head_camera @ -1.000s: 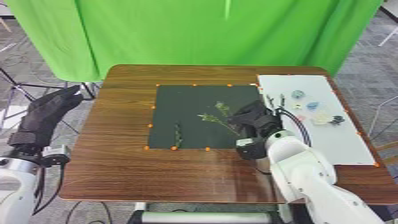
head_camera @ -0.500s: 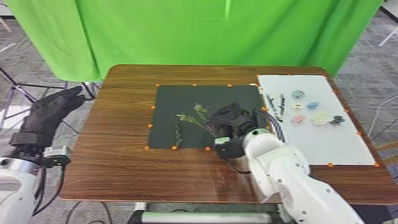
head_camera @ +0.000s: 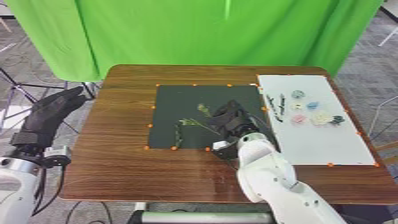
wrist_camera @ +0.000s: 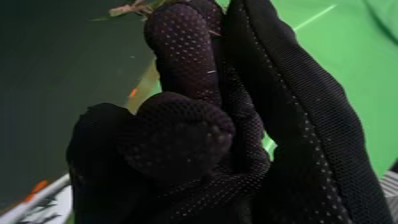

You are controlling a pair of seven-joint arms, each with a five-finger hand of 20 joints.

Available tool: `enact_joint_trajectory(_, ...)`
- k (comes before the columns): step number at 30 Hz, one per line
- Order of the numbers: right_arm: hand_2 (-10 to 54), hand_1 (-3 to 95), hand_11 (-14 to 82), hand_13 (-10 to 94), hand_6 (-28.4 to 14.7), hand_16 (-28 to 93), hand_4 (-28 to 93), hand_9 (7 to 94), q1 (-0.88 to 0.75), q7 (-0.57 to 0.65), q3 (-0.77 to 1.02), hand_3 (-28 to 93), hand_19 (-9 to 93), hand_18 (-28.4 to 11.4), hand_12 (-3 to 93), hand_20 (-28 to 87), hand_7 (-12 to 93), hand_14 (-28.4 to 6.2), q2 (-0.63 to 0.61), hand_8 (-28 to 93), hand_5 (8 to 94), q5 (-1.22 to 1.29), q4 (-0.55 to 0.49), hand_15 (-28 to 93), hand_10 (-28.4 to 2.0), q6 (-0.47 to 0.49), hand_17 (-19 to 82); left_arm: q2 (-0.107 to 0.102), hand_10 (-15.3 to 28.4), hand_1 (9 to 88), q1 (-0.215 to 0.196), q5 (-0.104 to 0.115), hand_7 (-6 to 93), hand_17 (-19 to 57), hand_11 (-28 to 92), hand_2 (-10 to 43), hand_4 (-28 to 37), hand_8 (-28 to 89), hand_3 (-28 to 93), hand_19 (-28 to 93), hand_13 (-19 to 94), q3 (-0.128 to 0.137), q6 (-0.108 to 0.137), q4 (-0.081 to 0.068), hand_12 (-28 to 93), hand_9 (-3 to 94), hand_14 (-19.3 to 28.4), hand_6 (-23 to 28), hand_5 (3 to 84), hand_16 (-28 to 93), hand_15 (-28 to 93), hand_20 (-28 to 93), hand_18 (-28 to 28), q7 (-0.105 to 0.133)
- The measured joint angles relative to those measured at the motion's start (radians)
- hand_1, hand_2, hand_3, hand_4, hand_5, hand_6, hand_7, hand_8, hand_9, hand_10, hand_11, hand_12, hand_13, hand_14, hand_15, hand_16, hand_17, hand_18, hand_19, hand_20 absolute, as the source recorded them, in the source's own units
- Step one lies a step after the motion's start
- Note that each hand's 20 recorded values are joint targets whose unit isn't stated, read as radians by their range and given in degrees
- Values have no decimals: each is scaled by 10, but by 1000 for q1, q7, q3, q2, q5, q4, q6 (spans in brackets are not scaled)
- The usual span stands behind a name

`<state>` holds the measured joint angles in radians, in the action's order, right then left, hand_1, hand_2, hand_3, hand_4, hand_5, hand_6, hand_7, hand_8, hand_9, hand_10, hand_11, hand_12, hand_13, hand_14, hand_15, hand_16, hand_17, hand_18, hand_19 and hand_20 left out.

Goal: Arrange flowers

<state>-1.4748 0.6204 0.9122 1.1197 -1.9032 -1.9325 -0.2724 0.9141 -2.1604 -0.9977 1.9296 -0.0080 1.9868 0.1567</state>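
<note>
Flowers [head_camera: 321, 120] lie loose on the white sheet [head_camera: 329, 145] along the right side of the wooden table [head_camera: 124, 170] in the head view, small heads in teal, blue, pink, cream and dark blue, with dark stems [head_camera: 282, 105] beside them on the side nearer the dark mat [head_camera: 173, 95]. A green stem [head_camera: 178, 135] lies on the left part of the mat. The right hand [head_camera: 233, 120] is over the mat's right part, curled round a leafy sprig [head_camera: 189, 121] whose tips spread out to its left above the mat. The left hand [head_camera: 51, 110] is beyond the table's left edge, fingers extended and holding nothing. Behind the table hangs a green curtain [head_camera: 222, 35].

In the right wrist view, the right hand [wrist_camera: 302, 165] has its thumb bent in against the fingers, and part of the sprig sticks out beside the fingertips, against the dark mat.
</note>
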Motion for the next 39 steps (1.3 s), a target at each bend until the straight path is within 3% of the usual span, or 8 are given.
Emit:
enact_joint_trajectory(7, -95, 616, 324, 937, -44, 201, -93, 937, -25, 0, 23, 491, 908, -50, 235, 319, 256, -10, 81, 150, 821, -153, 15, 585, -119, 73, 750, -8, 129, 223, 3, 0, 92, 20, 154, -28, -211, -64, 635, 28, 307, -6, -5, -1, 127, 403, 161, 32, 392, 24, 77, 127, 106, -3)
enact_joint_trajectory(17, -95, 611, 329, 937, -44, 194, -91, 937, -68, 11, 61, 497, 904, -48, 229, 314, 266, -9, 201, 153, 819, -167, 31, 590, -119, 68, 755, -15, 130, 222, 11, 0, 91, 20, 152, -29, -211, -64, 635, 28, 307, -15, -16, -5, 127, 402, 161, 33, 392, 24, 77, 127, 106, -10)
enact_joint_trajectory(39, -95, 572, 323, 937, -47, 194, -72, 937, -75, 26, 59, 479, 899, -48, 229, 315, 275, -11, 223, 151, 813, -158, 75, 582, -121, 58, 754, -20, 129, 219, 14, -1, 90, 18, 153, -32, -212, -63, 634, 28, 306, -16, -24, -6, 127, 401, 162, 33, 392, 25, 76, 127, 107, -13)
